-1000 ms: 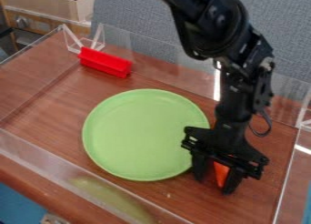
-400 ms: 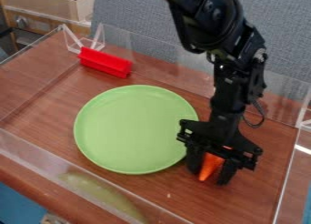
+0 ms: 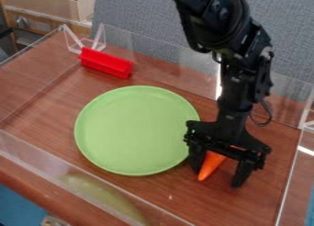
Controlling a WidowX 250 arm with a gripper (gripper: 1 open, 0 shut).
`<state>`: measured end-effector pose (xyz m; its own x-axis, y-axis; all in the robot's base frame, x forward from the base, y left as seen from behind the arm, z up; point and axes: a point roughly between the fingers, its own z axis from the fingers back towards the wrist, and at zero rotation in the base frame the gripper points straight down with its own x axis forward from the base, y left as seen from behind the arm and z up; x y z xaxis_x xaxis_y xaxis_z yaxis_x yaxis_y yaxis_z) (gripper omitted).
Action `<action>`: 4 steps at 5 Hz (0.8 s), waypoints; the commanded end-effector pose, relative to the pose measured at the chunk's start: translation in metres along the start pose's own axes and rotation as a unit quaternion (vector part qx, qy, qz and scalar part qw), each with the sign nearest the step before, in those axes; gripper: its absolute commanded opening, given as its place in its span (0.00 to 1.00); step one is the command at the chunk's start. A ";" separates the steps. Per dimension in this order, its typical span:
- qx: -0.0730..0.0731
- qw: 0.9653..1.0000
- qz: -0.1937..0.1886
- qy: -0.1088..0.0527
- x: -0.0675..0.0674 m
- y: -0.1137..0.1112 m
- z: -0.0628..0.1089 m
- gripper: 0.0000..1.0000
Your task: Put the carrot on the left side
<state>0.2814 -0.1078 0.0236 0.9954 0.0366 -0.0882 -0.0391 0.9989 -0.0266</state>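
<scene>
The small orange carrot (image 3: 210, 166) lies on the wooden table just off the right rim of the green plate (image 3: 128, 129), at the front right of the camera view. My gripper (image 3: 221, 167) points straight down over it. Its black fingers are spread open on either side of the carrot, which sits close to the left finger. The gripper hides the carrot's top end. The carrot rests on the table and is not lifted.
A red rectangular block (image 3: 106, 63) lies at the back left of the wooden table (image 3: 50, 96). Clear plastic walls (image 3: 292, 179) ring the table; the right wall stands close to the gripper. Cardboard boxes sit beyond the back left corner.
The fingers stand wider apart than half a second ago, with the carrot loose between them. The arm has hardly shifted. The plate lies slightly further left than a second ago.
</scene>
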 end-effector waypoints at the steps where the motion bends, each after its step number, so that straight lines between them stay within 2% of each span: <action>1: -0.009 1.000 0.000 -0.018 0.003 -0.015 0.008 1.00; 2: -0.010 1.000 0.024 -0.016 0.006 -0.020 0.008 0.00; 4: -0.017 0.998 0.060 -0.013 0.010 -0.029 0.019 0.00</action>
<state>0.2872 -0.1301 0.0294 0.9804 0.1666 -0.1054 -0.1702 0.9851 -0.0254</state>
